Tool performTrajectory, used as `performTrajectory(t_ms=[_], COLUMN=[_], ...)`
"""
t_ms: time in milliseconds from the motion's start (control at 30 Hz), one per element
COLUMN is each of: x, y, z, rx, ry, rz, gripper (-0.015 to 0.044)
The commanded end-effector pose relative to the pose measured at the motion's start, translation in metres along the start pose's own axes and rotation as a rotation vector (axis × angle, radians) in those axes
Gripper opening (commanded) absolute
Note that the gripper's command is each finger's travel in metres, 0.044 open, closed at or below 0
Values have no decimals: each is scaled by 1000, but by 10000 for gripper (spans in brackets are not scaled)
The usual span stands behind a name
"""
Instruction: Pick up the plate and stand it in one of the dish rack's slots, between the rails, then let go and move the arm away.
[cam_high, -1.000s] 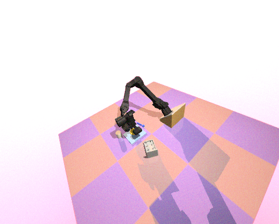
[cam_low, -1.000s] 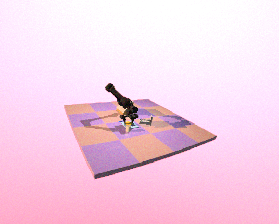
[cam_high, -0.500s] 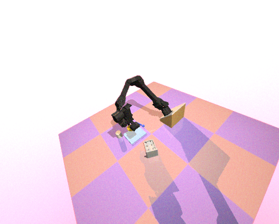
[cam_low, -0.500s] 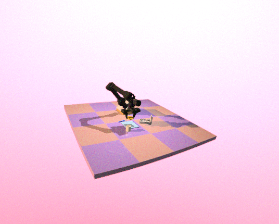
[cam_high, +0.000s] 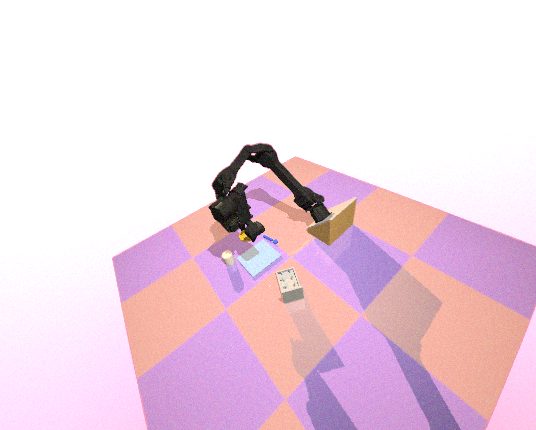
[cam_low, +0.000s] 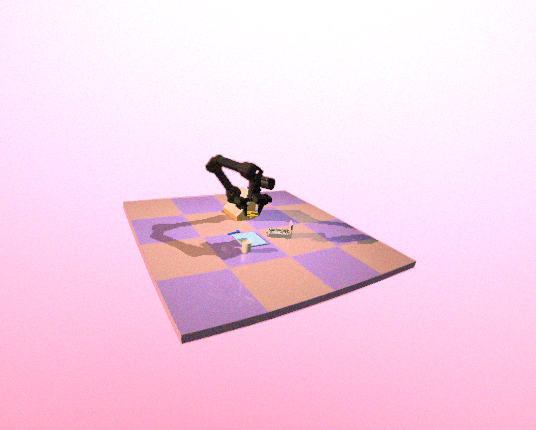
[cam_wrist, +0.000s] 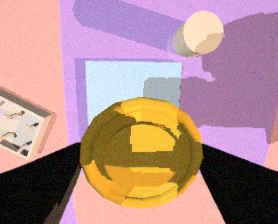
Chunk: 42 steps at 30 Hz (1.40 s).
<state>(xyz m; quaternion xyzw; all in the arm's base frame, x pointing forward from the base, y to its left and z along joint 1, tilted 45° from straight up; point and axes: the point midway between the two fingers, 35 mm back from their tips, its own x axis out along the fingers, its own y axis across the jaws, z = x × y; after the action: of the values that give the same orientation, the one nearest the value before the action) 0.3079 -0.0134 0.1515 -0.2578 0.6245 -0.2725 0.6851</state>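
Note:
The yellow round plate (cam_high: 244, 236) (cam_low: 253, 215) (cam_wrist: 141, 177) is held clear of the table, its face turned to the wrist camera. My gripper (cam_high: 246, 234) (cam_low: 252, 212) (cam_wrist: 141, 150) is shut on it, one black finger at each opposite side of the rim. The small off-white dish rack (cam_high: 293, 296) (cam_low: 279, 234) (cam_wrist: 44, 112) stands on the table apart from the plate, at the left edge of the wrist view. Short pegs or rails show inside it, too small to tell the slots exactly. The fingertips are partly hidden in the top and exterior views.
A light-blue square mat (cam_high: 265, 260) (cam_low: 250, 239) (cam_wrist: 115, 75) lies beside the rack. A cream cylinder (cam_high: 228, 257) (cam_low: 246, 246) (cam_wrist: 202, 32) stands by the mat. A blue tool (cam_high: 270, 239) (cam_low: 233, 232) lies near it. A tan wedge-like block (cam_high: 341, 224) (cam_low: 233, 212) is near the arm's base.

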Motion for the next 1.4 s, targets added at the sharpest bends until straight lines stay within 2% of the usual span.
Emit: performTrajectory(t_ms=[0,367,633,933,1133,1367], x=[-13,-41,-41,-40,-39,-21], y=[1,6,68,121,122,122], z=[1,1,-23,-58,-59,-63], rx=[3,11,204,449,451,341], ry=[1,-3,16,41,44,146], rz=[2,0,29,-20,-19,48], gripper=[0,0,0,0,0,0])
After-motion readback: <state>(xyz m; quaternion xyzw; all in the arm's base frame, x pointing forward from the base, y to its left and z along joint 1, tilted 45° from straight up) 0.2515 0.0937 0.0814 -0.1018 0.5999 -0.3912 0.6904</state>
